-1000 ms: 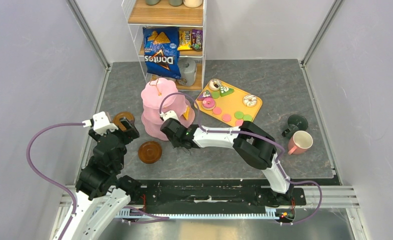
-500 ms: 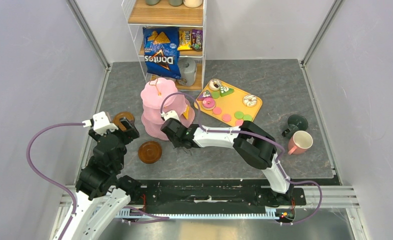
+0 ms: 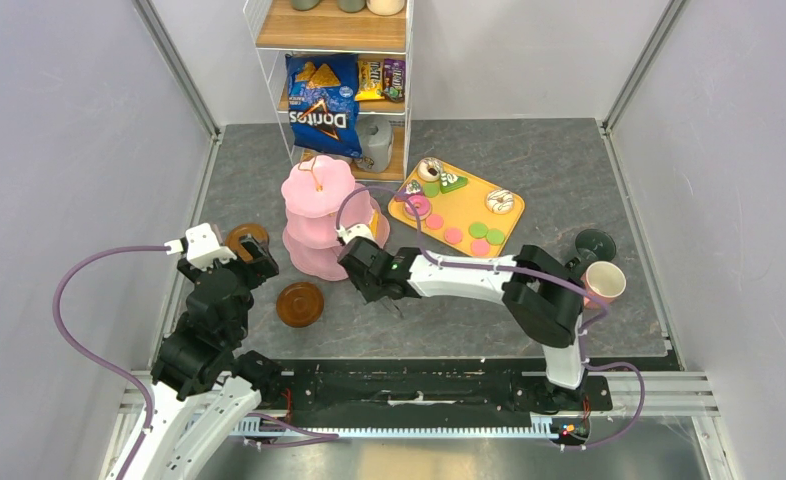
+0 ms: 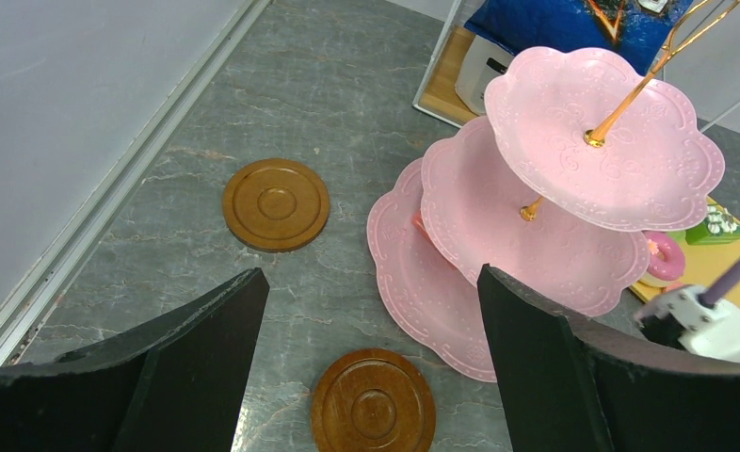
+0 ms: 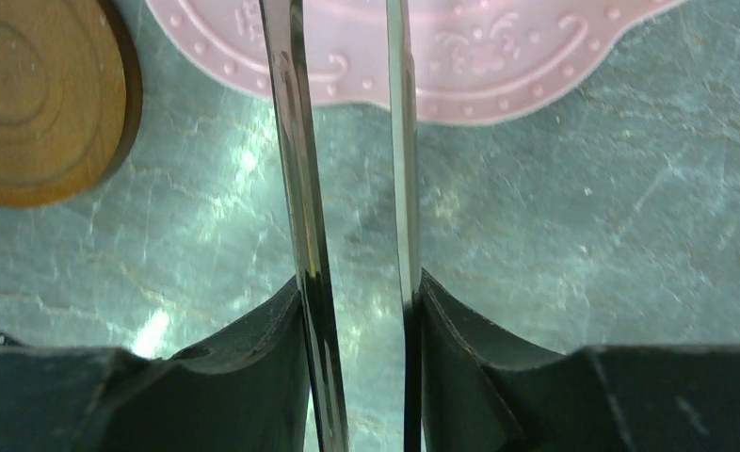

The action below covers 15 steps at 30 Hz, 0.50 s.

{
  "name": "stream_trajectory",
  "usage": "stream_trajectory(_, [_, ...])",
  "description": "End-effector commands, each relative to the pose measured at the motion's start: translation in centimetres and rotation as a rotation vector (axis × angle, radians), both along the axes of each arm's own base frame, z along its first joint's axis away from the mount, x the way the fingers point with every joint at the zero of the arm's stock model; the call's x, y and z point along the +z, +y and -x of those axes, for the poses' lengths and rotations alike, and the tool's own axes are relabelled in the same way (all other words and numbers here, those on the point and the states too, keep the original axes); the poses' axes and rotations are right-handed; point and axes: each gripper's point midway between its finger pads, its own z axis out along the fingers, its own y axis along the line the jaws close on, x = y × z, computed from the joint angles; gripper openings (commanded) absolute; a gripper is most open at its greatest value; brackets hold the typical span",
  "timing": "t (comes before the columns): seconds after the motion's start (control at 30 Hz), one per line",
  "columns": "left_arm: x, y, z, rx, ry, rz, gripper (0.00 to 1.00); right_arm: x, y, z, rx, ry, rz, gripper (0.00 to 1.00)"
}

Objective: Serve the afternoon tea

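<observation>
— Well, how are the jaws set?

— The left jaws are spread wide with nothing gripped, poised above the bench (image 4: 329, 75). A brown saucer (image 4: 276, 203) is seen beyond them to the left and a second saucer (image 4: 373, 403) below them. The right jaws are clamped on the metal tongs (image 5: 300, 188). The two blades are seen apart, reaching over the rim of the lowest tier.

— And where is the tea found?

— The pink stand (image 3: 319, 215) is placed mid-bench. The cake slices (image 3: 453, 183), donuts (image 3: 499, 201) and macarons (image 3: 454, 235) are laid on the yellow tray (image 3: 464, 200) just right of it. The pink mug (image 3: 604, 283) and dark-green mug (image 3: 594, 243) are set far right, well apart from both saucers.
</observation>
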Motion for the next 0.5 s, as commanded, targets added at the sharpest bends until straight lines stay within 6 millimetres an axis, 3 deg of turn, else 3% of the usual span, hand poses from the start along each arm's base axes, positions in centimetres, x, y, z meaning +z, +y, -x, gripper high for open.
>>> stream_trajectory(0.0, [0.6, 0.0, -0.3, 0.018, -0.031, 0.03, 0.9, 2.3, -2.2, 1.8, 0.006, 0.03, 0.006, 0.46])
stream_trajectory(0.23, [0.6, 0.0, -0.3, 0.016, -0.029, 0.03, 0.9, 3.6, -7.0, 3.4, -0.002, 0.043, 0.069, 0.46])
stream_trajectory(0.47, [0.7, 0.0, -0.2, 0.013, -0.035, 0.035, 0.9, 6.7, -13.3, 2.0, -0.128, -0.025, 0.082, 0.45])
